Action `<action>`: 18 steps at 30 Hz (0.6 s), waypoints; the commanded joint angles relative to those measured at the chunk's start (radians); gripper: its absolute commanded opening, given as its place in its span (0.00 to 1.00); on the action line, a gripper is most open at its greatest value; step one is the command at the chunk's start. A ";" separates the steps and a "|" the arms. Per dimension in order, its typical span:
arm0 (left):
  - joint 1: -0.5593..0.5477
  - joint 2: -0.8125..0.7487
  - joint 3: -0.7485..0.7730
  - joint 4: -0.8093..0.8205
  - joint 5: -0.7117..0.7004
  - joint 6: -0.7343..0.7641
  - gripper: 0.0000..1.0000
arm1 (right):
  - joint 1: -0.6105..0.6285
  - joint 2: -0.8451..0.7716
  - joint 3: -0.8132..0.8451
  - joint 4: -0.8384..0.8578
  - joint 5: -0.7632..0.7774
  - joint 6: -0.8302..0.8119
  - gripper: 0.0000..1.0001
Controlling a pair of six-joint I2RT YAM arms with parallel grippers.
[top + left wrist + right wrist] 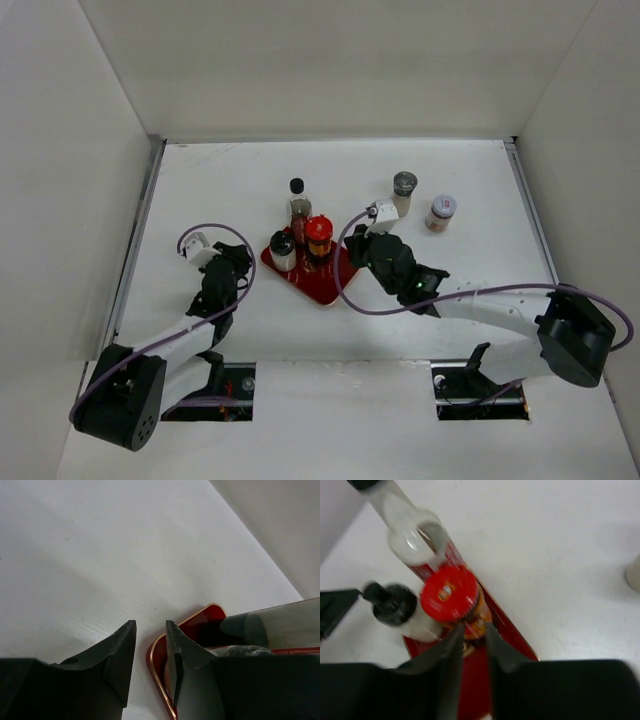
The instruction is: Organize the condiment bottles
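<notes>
Tray (512, 630): red, flat, on white table (560, 555).
On tray: red-capped bottle (451, 594), black-capped shaker (395, 605), tall clear-necked bottle (415, 535).
Right gripper (471, 637): fingertips nearly together, empty, just right of red-capped bottle.

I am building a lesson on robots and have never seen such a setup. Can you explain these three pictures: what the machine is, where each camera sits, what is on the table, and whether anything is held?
Two robot arms stand at a white table's near edge. One camera looks down from above; one rides each wrist. A red tray holds three condiment bottles: tall black-capped, red-capped and dark-capped whitish. A grey-capped shaker and small jar stand apart. The left gripper and right gripper are nearly closed, holding nothing.
</notes>
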 commanded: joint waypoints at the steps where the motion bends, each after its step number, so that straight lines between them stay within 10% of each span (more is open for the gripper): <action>1: 0.023 0.036 0.031 0.027 0.073 -0.056 0.27 | -0.030 -0.002 -0.054 -0.188 -0.039 0.167 0.21; 3: 0.027 0.063 0.036 0.035 0.082 -0.067 0.27 | -0.039 0.014 -0.072 -0.221 -0.085 0.214 0.26; 8: 0.032 0.079 0.033 0.056 0.106 -0.079 0.27 | -0.058 0.094 -0.060 -0.216 -0.133 0.255 0.78; 18: 0.029 0.067 0.025 0.062 0.118 -0.087 0.33 | -0.148 0.278 0.021 -0.208 -0.170 0.314 0.47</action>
